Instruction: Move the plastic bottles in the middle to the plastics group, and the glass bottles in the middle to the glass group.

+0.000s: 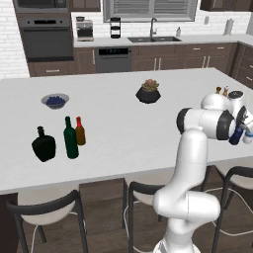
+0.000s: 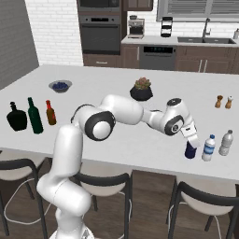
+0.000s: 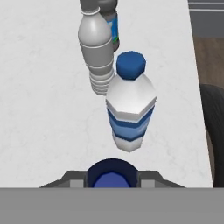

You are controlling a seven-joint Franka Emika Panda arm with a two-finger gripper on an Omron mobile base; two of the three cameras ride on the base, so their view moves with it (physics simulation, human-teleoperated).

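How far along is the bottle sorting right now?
Done: the green bottle stands between the black flask and amber bottle. In hand: the gripper is shut on the dark blue bottle, beside the plastic bottles. Left: release it there.

A long white bench [image 1: 123,128] spans the room, with dark-framed stools [image 2: 200,205] with pale seats tucked under its near edge on a brown wood floor [image 1: 104,212]. Behind it runs a row of dark brown cabinets [image 1: 163,59] under a pale counter with a sink [image 1: 153,39] and tap. A dishwasher [image 1: 113,60] sits among the cabinets, a wall oven [image 1: 43,37] to the left. The wall [image 2: 56,32] is white brick; a window [image 1: 148,9] with blinds hangs above the sink.
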